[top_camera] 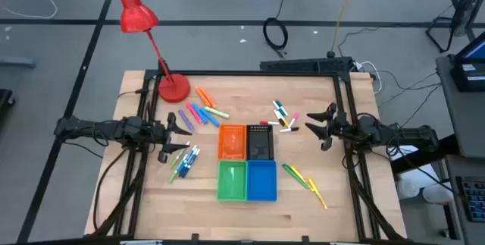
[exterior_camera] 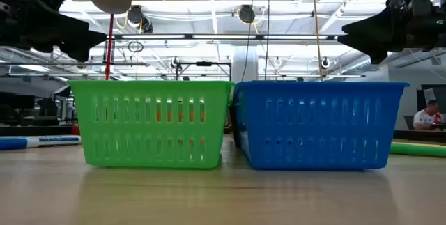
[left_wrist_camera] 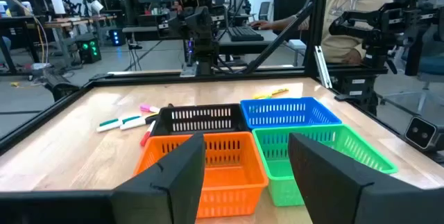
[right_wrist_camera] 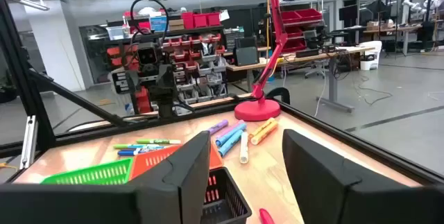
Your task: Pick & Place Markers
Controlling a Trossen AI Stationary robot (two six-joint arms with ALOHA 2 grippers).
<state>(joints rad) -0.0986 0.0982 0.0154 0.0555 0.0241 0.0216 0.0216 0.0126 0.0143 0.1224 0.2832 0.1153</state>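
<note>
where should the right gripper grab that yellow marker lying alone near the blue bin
Grip the yellow marker around the middle of its barrel, coming straight down from above. It lies flat and slanted on the table, with bare wood beside it, so turn the right gripper across its length.

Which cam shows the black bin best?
High view: the black bin shows whole from above, beside the orange bin. The left wrist view shows only its slotted wall; the right wrist view shows one corner; the low view hides it behind the front bins.

Around you lies a grey floor (top_camera: 227, 2) with loose cables (top_camera: 276, 32); red storage bins (right_wrist_camera: 198, 20) line shelves (workshop clutter behind).
</note>
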